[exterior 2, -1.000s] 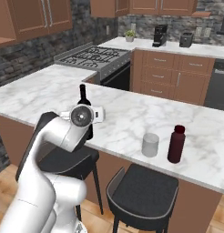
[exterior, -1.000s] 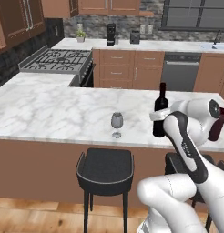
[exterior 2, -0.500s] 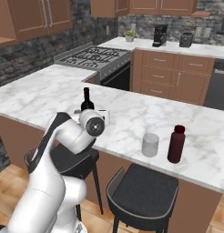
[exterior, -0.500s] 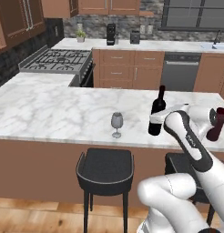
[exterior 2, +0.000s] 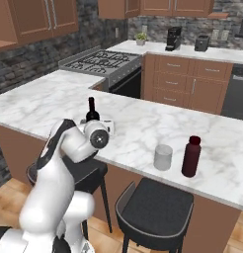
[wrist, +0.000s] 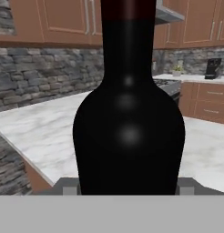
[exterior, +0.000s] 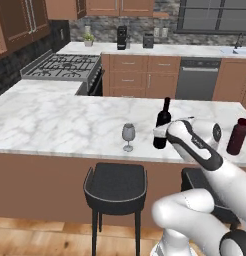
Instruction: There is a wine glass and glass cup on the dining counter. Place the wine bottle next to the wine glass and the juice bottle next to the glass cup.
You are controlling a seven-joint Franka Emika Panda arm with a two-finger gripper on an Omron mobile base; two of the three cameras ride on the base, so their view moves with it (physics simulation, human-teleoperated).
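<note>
The tall slim black wine bottle [exterior: 162, 125] with a dark red top stands upright on the white marble counter [exterior: 60, 125] at centre frame in the left base view. The small clear stemmed wine glass [exterior: 128, 136] stands near it, to its left. The end effector [exterior: 161, 133] is at the bottle's lower body, and whether it clamps the bottle cannot be told. At centre right in the right base view, the stout maroon juice bottle [exterior 2: 191, 156] stands just beside the short greyish glass cup [exterior 2: 163, 157].
</note>
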